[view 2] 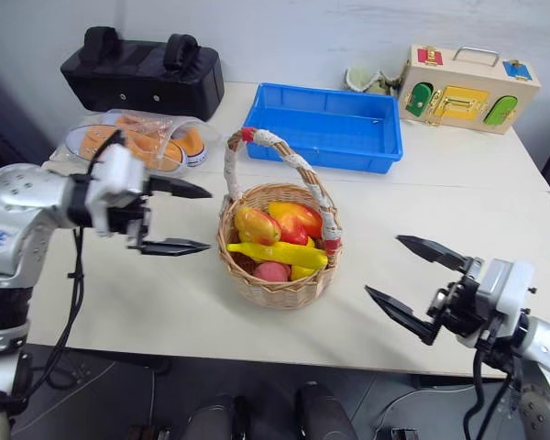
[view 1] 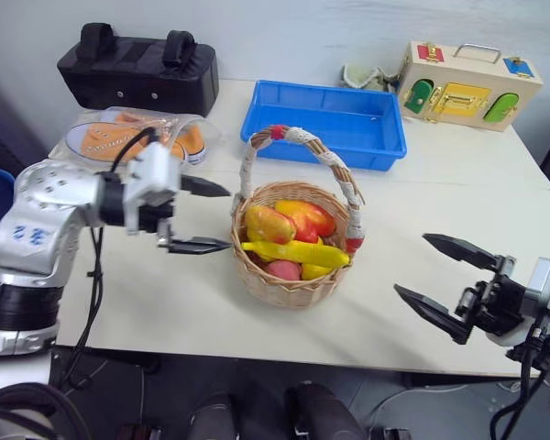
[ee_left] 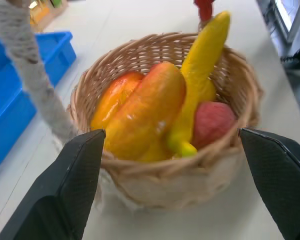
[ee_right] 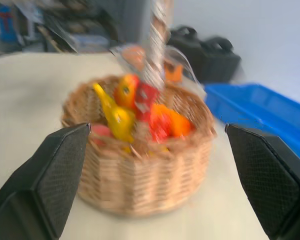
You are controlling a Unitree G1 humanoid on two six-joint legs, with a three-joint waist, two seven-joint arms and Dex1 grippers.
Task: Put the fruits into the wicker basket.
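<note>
**A:** Fruits, where do they lie?

**B:** All in the round tan wicker basket with the cloth-wrapped arched handle (view 1: 293, 240), which stands mid-tabletop (view 1: 147, 302). The curved yellow banana (view 1: 298, 252) lies across the top, the orange-yellow mango (view 1: 306, 218) and a red-yellow pear-like fruit (view 1: 269, 223) sit behind it, and a pinkish-red round fruit (view 1: 283, 269) sits low at the front.

**A:** What do the wrist views add?

**B:** The left wrist view looks over the rim, so the banana's green tip and the pinkish fruit beneath it show plainly. The right wrist view takes the basket from the other side, with the handle rising in front of the fruits; it is blurred.

**A:** And the fingers?

**B:** The left gripper (view 1: 204, 216) hangs just beside the basket's left wall, fingers apart and empty, pointing at it. The right gripper (view 1: 440, 286) is well apart on the right, fingers spread wide, holding nothing.

**A:** Anything around?

**B:** Behind the basket sits a blue plastic tray (view 1: 323, 126). Orange shoes in clear wrap (view 1: 133, 137) lie behind the left arm, a black bag (view 1: 137, 69) beyond them, and a wooden latch box (view 1: 467, 84) at the far right. Nothing stands between either gripper and the basket.
</note>
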